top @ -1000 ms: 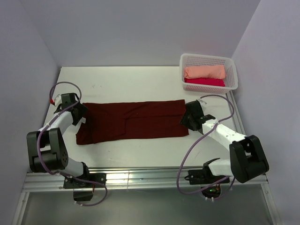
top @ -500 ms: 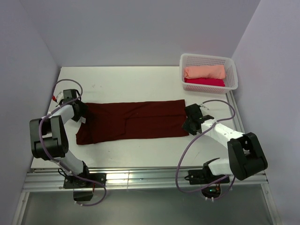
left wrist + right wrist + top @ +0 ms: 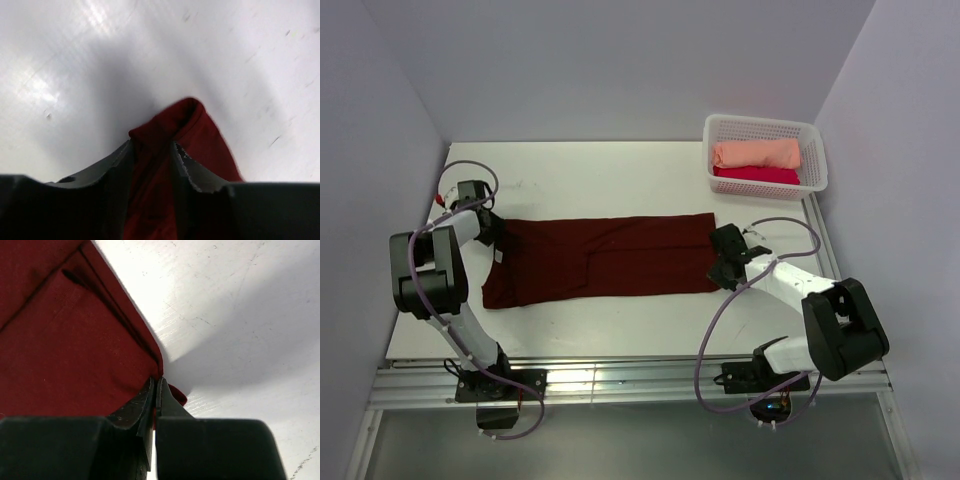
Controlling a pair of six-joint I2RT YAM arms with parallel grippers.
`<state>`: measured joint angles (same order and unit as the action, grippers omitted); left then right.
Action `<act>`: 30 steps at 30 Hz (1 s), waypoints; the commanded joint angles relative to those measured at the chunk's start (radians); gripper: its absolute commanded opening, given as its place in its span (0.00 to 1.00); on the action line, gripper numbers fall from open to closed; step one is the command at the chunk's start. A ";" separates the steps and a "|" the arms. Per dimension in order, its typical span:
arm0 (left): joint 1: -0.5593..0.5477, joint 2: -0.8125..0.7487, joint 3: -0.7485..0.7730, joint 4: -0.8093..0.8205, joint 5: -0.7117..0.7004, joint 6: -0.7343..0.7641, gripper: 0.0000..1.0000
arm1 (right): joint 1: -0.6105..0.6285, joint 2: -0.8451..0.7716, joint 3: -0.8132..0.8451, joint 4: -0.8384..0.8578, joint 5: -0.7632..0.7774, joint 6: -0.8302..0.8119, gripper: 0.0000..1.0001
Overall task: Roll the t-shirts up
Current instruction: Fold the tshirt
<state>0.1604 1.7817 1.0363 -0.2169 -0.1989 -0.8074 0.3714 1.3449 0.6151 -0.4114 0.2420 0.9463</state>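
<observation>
**Maroon shirt** [image 3: 605,258]. Lies flat on the table [image 3: 620,175], folded into a long band that runs left to right across the middle. The far edge is straight. The near edge steps down toward the left end, which is the wider one. The right end stops short of the basket.

**Left gripper** [image 3: 491,232]. Sits low at the band's far left corner. In the wrist view its two fingers [image 3: 116,165] flank a bunched fold of maroon cloth. The cloth fills the gap between them and rises in a rounded peak just past the tips, and the gripper is closing on this fold. Bare table lies beyond it.

**Right gripper** [image 3: 719,266]. Sits low at the band's right end, toward its near corner. In the wrist view the fingers [image 3: 142,402] are pressed almost together with the shirt's thin edge caught between them. A small lip of cloth shows on the right side of the tips. A stitched hem runs away from the tips toward the upper left.

**Basket** [image 3: 817,150]. White lattice, at the table's far right corner, apart from the maroon shirt. It holds two rolled shirts that touch: the peach shirt [image 3: 755,153] on the far side and the crimson shirt [image 3: 757,176] on the near side.

**Cables** [image 3: 715,335]. Grey-purple, one looping off each arm.
</observation>
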 commanded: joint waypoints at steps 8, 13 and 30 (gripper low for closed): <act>0.002 0.183 0.169 -0.019 0.035 0.028 0.27 | 0.104 -0.015 -0.025 -0.072 -0.001 0.052 0.00; 0.004 0.223 0.267 -0.044 0.076 0.039 0.26 | 0.195 -0.020 -0.052 -0.087 -0.020 0.103 0.00; -0.189 0.528 0.812 -0.248 0.157 0.086 0.20 | 0.837 0.016 0.056 0.051 -0.273 0.114 0.09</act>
<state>0.0414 2.2726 1.7588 -0.3935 -0.0910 -0.7601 1.1603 1.3464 0.5911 -0.3389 0.0128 1.1278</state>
